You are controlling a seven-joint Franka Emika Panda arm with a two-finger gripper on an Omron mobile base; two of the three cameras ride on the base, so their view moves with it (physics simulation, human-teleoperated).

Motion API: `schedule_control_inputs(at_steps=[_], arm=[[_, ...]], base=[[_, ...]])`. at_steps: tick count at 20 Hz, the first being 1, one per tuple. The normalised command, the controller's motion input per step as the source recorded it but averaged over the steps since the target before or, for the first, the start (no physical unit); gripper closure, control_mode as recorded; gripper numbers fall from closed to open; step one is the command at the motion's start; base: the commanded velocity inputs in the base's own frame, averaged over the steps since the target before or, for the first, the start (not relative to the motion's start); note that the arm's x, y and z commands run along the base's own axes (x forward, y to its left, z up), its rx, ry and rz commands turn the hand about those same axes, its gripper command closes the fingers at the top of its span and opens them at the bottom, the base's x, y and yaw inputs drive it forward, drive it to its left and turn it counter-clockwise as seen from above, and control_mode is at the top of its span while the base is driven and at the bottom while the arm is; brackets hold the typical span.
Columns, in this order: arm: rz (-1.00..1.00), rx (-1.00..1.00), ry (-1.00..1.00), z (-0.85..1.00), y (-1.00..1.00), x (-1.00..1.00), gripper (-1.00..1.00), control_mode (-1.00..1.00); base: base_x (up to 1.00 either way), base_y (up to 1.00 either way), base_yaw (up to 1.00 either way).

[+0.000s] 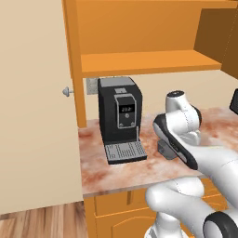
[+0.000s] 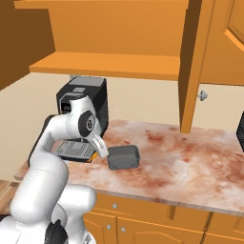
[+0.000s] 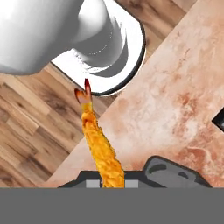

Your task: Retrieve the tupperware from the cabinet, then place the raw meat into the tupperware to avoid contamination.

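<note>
The raw meat (image 3: 101,151), a thin orange-brown sliver with a red tip, sticks up from between my fingertips in the hand view. My gripper (image 3: 111,181) is shut on it. In the right base view the gripper (image 2: 101,154) hangs low over the counter, just left of the grey tupperware (image 2: 124,157), and a bit of orange meat (image 2: 95,155) shows at the hand. From the left base view, my arm hides most of the tupperware (image 1: 164,149). Above, the orange cabinet (image 1: 139,62) (image 2: 109,64) stands open with a bare shelf.
A black coffee machine (image 1: 119,116) (image 2: 88,100) stands at the left end of the marbled counter (image 2: 190,157). An open cabinet door (image 2: 193,66) hangs edge-on over the counter, and another door (image 1: 32,107) swings out at the left. A dark object (image 2: 240,131) sits at the right edge.
</note>
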Motion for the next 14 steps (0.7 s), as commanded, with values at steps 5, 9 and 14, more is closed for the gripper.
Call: schedule_control_inputs(at_steps=[5,9,14], arm=[[-0.33,0.01,0.1,0.04,-0.24,0.16,1.0,-1.0],[-0.26,0.11,0.01,-0.06,-0.16,0.27,1.0,-1.0],[-0.16,0.23,-0.03,-0.05,-0.08,0.27,1.0,-1.0]], base=[[0.0,0.0,0.0],[0.0,0.0,0.0],[0.0,0.0,0.0]])
